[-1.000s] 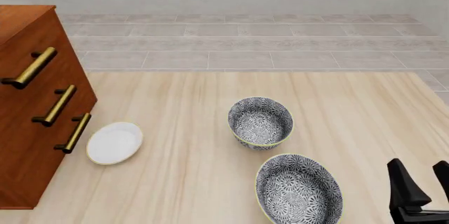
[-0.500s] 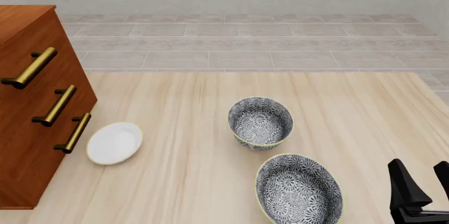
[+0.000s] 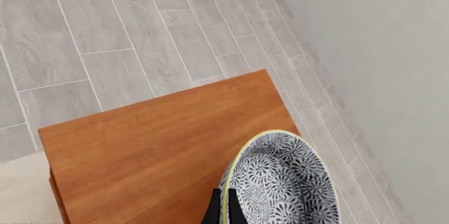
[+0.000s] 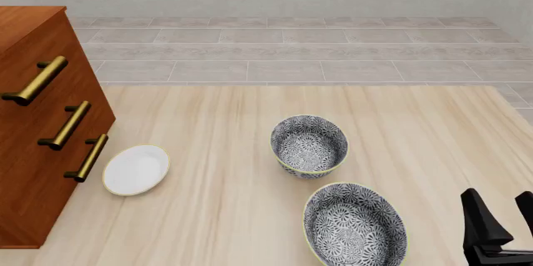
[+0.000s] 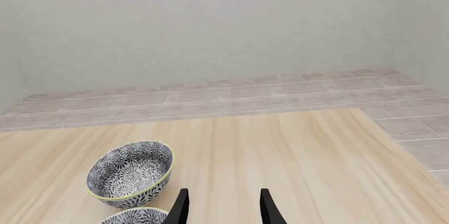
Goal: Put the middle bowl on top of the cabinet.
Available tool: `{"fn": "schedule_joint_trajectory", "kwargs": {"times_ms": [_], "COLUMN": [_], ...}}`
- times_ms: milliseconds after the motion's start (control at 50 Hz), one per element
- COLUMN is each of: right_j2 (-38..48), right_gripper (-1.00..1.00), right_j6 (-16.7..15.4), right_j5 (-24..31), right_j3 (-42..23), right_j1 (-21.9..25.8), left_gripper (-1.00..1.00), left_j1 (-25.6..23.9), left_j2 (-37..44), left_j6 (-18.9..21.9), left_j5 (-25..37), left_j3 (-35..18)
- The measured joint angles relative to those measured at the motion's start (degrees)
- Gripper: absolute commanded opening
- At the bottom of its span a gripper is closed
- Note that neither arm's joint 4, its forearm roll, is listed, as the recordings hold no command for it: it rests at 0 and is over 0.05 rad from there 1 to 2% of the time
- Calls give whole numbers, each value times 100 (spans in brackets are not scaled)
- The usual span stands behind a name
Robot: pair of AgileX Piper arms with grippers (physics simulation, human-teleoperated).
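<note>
Middle bowl (image 3: 281,187) up over the cabinet (image 3: 161,145), pinched at its pale yellow rim by the left gripper (image 3: 224,207), one dark finger inside the wall, one outside. Closed on that thin edge, then, and nothing more than an edge grip. Resting on the wood or hanging just above it? Cannot tell from this angle.

Looks like glazed ceramic: stiff, probably fairly heavy for a one-sided pinch, likely slick, and liable to chip if dropped. Rim the only sensible hold on a deep round wall like this. Best kept level and lowered gently, well in from the cabinet's edge, before letting go.

Only in the left wrist view: the held bowl and the flat reddish-brown top beneath it. None of that in the front view, just the cabinet's drawer face and brass handles, with the left arm out of shot. In exchange: two look-alike bowls on the table (image 4: 216,216), the far bowl (image 4: 309,145) and the near bowl (image 4: 355,225), plus a white dish (image 4: 136,169) beside the cabinet. Right gripper (image 4: 503,216) low at the near edge, fingers apart, empty.
</note>
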Motion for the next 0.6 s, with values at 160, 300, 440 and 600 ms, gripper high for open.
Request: {"fn": "schedule_joint_trajectory", "kwargs": {"times_ms": [160,300,440,600], "right_j2": [-16,-33,-45,-52], "right_gripper": [100,100,100,100], "right_j6": [-4,-9,-9,-10], "right_j5": [14,28,35,38], "right_j3": [1,2,5,8], "right_j1": [-2,-5,-10,-8], "left_gripper": [-100,-100,-100,-100], "left_j1": [28,41,49,51], "left_j2": [-22,-49,-71,-79], "left_j6": [-20,-18,-11,7], "left_j5": [-74,-115,-145,-166], "left_j3": [108,162,201,217]}}
